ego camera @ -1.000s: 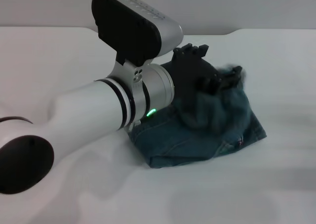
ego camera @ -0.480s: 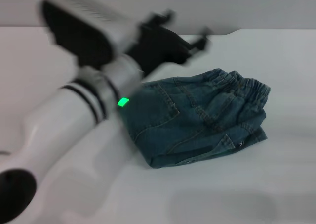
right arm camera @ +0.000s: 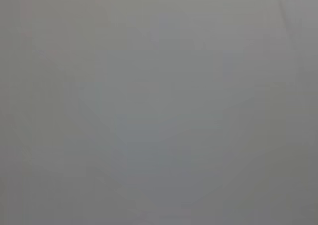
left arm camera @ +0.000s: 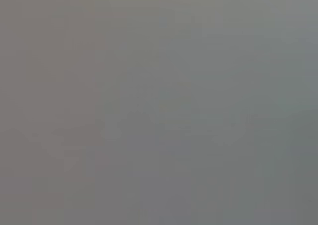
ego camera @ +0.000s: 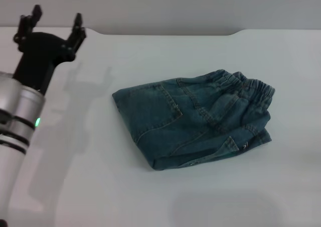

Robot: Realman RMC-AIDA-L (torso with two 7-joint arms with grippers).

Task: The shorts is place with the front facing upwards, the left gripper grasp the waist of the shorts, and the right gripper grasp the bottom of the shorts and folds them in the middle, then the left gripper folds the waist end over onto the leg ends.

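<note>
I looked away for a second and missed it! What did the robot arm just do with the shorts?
The left gripper let go of the denim shorts and swung away toward the robot's left; it now hangs open over the white table, holding nothing. The waistband it had covered shows again. The shorts stayed folded in the same spot. The right gripper is out of view.

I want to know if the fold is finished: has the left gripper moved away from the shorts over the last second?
Yes. The left gripper was over the shorts; it has swung to the table's far left, well clear, fingers open and empty.
</note>
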